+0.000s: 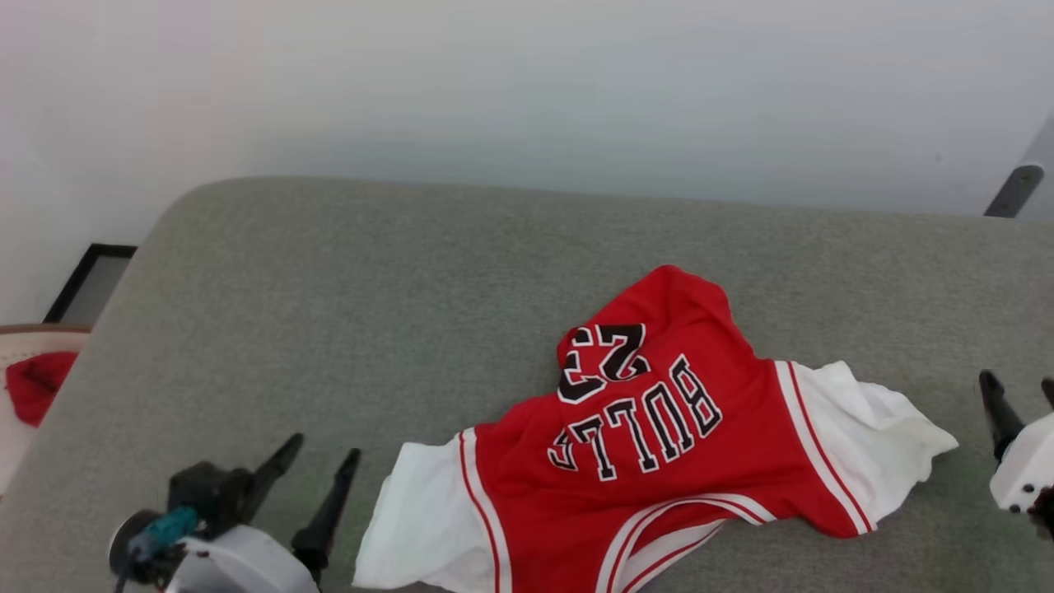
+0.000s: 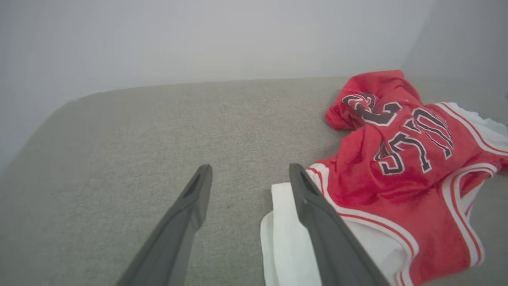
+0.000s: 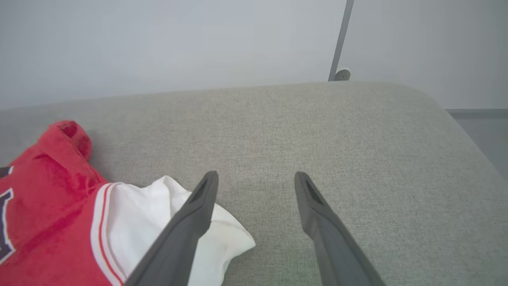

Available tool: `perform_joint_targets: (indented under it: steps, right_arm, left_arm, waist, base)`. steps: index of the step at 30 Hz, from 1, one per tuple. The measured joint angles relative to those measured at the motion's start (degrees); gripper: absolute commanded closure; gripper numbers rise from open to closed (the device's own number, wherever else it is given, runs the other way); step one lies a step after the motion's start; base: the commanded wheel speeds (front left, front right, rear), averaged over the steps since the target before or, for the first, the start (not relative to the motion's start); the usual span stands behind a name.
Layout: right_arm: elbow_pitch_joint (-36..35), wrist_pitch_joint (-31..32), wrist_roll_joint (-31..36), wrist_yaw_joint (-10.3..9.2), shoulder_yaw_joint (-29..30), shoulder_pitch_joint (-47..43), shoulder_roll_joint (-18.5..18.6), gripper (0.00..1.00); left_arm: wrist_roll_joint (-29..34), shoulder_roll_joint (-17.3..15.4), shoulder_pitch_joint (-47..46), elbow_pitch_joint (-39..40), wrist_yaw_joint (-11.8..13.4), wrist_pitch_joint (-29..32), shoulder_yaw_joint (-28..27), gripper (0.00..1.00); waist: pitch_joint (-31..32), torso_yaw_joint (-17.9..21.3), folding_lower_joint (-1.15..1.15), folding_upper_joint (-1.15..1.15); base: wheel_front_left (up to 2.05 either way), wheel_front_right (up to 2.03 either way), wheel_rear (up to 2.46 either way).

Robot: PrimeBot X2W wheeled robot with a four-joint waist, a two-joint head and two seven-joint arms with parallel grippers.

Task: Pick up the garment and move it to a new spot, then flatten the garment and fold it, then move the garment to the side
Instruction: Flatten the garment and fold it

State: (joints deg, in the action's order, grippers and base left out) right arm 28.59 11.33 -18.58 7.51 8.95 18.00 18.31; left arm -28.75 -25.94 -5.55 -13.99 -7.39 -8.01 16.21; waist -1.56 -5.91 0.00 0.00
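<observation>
Item — red jersey-style shirt with white short sleeves and black "BULLS 23" lettering (image 1: 659, 461): lying crumpled on the grey upholstered surface (image 1: 329, 288), long axis running sleeve to sleeve. Flanking it, the left claw (image 1: 323, 453) and the right claw (image 1: 1019, 383) — fingers apart, empty — are each hovering just beside a sleeve.
</observation>
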Motion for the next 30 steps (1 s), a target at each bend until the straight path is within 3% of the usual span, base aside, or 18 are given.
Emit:
perform_joint_targets:
  steps: [7, 12, 18, 30]
  right_arm:
    - [-9.38, -0.71, -2.01, 0.00, 1.00, -2.18, -0.33, 0.00]
    - [-18.55, 1.47, -1.67, 0.00, 3.79, -5.31, -3.50, 0.00]
    - [-27.66, 4.42, -1.01, -0.01, 6.27, -8.93, -6.82, 0.00]
    - [-35.67, 6.50, -0.89, 0.00, 8.89, -13.45, -10.34, 0.00]
  left_arm:
    - [-9.34, -7.43, -2.96, 6.49, -0.01, 10.34, 7.72, 0.00]
    - [-14.17, -11.73, -4.15, 7.66, -0.01, 18.50, 10.62, 0.00]
    - [-17.39, -13.43, -3.31, 6.28, 0.53, 25.52, 11.44, 0.00]
    - [-21.50, -13.99, -1.07, 4.77, 5.71, 35.05, 12.28, 0.00]
  waist:
    - [-0.31, 2.31, 0.00, 0.00]
    - [-1.30, 4.30, 0.00, 0.00]
    - [-3.12, 6.80, 0.00, 0.00]
    - [-6.06, 9.62, 0.00, 0.00]
  base:
    - [0.00, 0.00, 0.00]
    - [0.00, 0.00, 0.00]
    - [0.00, 0.00, 0.00]
    - [0.00, 0.00, 0.00]
